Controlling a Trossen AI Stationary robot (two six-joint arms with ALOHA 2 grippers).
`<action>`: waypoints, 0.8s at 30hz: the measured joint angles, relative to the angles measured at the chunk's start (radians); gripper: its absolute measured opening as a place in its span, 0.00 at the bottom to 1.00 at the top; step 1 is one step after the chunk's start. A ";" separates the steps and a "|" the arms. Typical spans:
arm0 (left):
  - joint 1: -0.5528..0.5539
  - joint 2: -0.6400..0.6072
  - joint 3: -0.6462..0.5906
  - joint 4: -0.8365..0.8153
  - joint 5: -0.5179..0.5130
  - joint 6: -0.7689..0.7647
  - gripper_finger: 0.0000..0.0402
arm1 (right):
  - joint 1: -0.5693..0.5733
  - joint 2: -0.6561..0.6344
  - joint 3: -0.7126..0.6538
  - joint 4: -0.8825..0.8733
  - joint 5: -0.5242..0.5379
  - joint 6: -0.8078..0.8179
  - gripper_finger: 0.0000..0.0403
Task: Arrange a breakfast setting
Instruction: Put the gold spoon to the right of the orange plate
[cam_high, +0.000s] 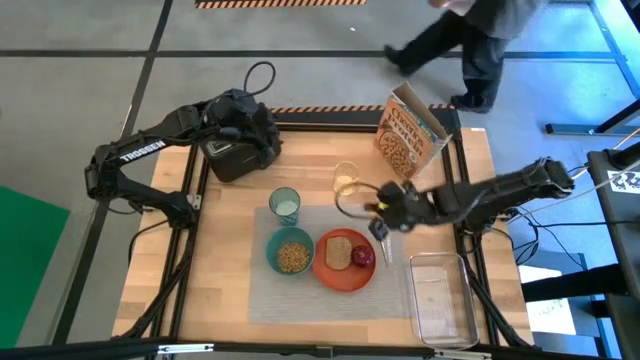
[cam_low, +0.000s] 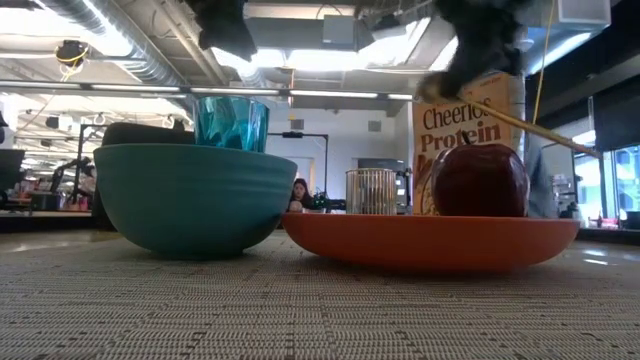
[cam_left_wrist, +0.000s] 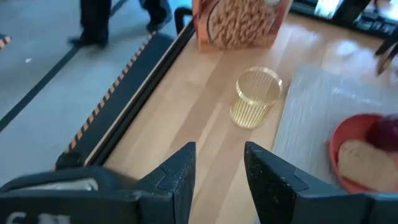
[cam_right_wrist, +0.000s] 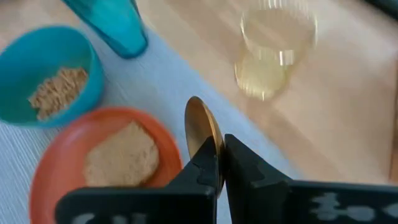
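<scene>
A grey placemat (cam_high: 300, 295) lies on the wooden table. On it stand a teal bowl (cam_high: 291, 252) with cereal, a translucent teal cup (cam_high: 285, 205) and a round orange plate (cam_high: 345, 270). The plate carries a toast slice (cam_high: 340, 250) and a small red fruit (cam_high: 363, 257). My right gripper (cam_high: 383, 215) is above the plate's far right side, shut on a gold spoon (cam_right_wrist: 202, 134). My left gripper (cam_left_wrist: 217, 177) is open and empty above the black toaster (cam_high: 235, 155) at the far left. My right gripper pinches the gold spoon between its two fingers just behind the spoon's bowl (cam_right_wrist: 214, 167). The bowl sticks out edge-up past the fingertips. The handle (cam_low: 540, 130) slants down behind the gripper. The spoon is lifted clear, above the plate and mat.
A clear ribbed glass (cam_high: 346, 180) stands on the wood beyond the mat. A cereal box (cam_high: 408, 135) stands at the far right. A clear plastic tray (cam_high: 440, 295) lies at the near right. A person (cam_high: 470, 45) walks on the floor beyond the table.
</scene>
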 joint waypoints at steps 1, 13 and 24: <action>-0.006 0.000 0.000 0.015 0.000 -0.006 0.33 | 0.027 -0.018 -0.043 0.010 0.020 0.049 0.00; -0.083 0.000 0.000 0.081 0.000 -0.082 0.33 | 0.183 -0.066 -0.406 0.249 0.124 0.341 0.00; -0.146 0.000 0.000 0.077 -0.004 -0.119 0.33 | 0.174 -0.066 -0.564 0.437 0.081 0.496 0.00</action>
